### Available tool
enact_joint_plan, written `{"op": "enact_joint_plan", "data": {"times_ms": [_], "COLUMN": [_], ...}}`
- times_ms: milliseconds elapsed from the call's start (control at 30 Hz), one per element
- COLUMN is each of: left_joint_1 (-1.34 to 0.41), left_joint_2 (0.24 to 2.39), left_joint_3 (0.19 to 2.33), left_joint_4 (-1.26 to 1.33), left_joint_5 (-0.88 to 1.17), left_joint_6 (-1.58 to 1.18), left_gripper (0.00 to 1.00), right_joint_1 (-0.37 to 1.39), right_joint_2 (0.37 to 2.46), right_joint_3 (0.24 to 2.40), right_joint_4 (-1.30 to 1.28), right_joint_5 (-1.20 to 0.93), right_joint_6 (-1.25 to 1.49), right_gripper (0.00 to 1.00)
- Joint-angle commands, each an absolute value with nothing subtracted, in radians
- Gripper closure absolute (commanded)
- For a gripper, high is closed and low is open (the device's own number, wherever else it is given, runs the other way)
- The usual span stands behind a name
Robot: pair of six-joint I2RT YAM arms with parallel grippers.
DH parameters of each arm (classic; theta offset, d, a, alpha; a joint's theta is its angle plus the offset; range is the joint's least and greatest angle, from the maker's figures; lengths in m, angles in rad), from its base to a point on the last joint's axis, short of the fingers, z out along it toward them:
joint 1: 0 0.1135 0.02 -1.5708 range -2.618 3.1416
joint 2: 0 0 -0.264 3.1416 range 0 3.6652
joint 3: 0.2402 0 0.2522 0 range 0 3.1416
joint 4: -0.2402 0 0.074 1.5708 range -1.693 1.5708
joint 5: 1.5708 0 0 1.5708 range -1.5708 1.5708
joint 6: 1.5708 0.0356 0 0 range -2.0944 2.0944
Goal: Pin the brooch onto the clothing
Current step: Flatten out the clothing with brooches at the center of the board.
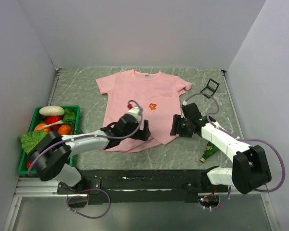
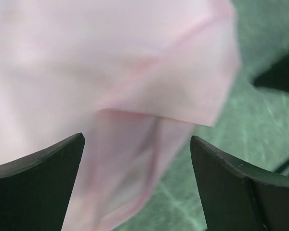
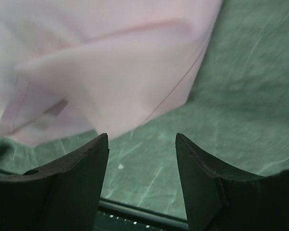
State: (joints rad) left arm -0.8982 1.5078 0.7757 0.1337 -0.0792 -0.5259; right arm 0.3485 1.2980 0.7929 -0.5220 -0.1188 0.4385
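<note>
Your left gripper (image 2: pixel 137 139) is hanging with its fingers spread wide over the folded lower hem of the clothing (image 1: pixel 135 91), gripping nothing. Your right gripper (image 3: pixel 142 137) is likewise gaping, over bare table (image 1: pixel 77 86) just beside the hem's corner. The brooch (image 1: pixel 153 106) is lying on the shirt's chest, apart from both. You are probably nearing the end, but whether the pin is fastened is not showing, so be checking that next. Pale walls are enclosing the grey-green marbled top.
</note>
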Motion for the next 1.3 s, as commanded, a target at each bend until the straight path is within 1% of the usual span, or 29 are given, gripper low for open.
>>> {"op": "enact_joint_plan", "data": {"times_ms": [0,133,367,500,700,767,867,900,1000,1100,1267], "left_joint_1": [-0.810,-0.772,-0.700,-0.655,-0.597,-0.592,-0.580,-0.574,-0.555,-0.537,-0.505], "left_joint_2": [1.365,1.273,1.235,1.218,1.219,1.221,1.223,1.223,1.224,1.218,1.213], "left_joint_3": [0.649,0.583,0.486,0.417,0.321,0.305,0.276,0.265,0.247,0.227,0.209], "left_joint_4": [0.241,0.262,0.302,0.340,0.442,0.456,0.474,0.479,0.483,0.488,0.483], "left_joint_5": [-0.109,-0.124,-0.045,-0.026,-0.008,-0.009,-0.009,-0.008,-0.008,0.006,0.017], "left_joint_6": [-0.615,-0.643,-0.709,-0.732,-0.768,-0.778,-0.788,-0.790,-0.795,-0.801,-0.795], "left_gripper": [0.04,0.04,0.04,0.04,0.04,0.04,0.04,0.04,0.04,0.04,0.04], "right_joint_1": [0.452,0.527,0.613,0.624,0.632,0.635,0.635,0.635,0.640,0.640,0.638], "right_joint_2": [1.235,1.288,1.406,1.451,1.486,1.500,1.517,1.520,1.523,1.497,1.379], "right_joint_3": [0.738,0.727,0.744,0.749,0.750,0.753,0.761,0.761,0.759,0.758,0.742], "right_joint_4": [-0.474,-0.457,-0.417,-0.396,-0.377,-0.380,-0.380,-0.382,-0.394,-0.431,-0.547], "right_joint_5": [-0.078,-0.074,-0.045,-0.022,0.046,0.067,0.083,0.081,0.087,0.092,0.100], "right_joint_6": [0.546,0.595,0.646,0.660,0.686,0.689,0.689,0.689,0.689,0.689,0.677], "right_gripper": [0.36,0.41,0.45,0.45,0.51,0.54,0.62,0.69,0.81,0.83,0.84]}}
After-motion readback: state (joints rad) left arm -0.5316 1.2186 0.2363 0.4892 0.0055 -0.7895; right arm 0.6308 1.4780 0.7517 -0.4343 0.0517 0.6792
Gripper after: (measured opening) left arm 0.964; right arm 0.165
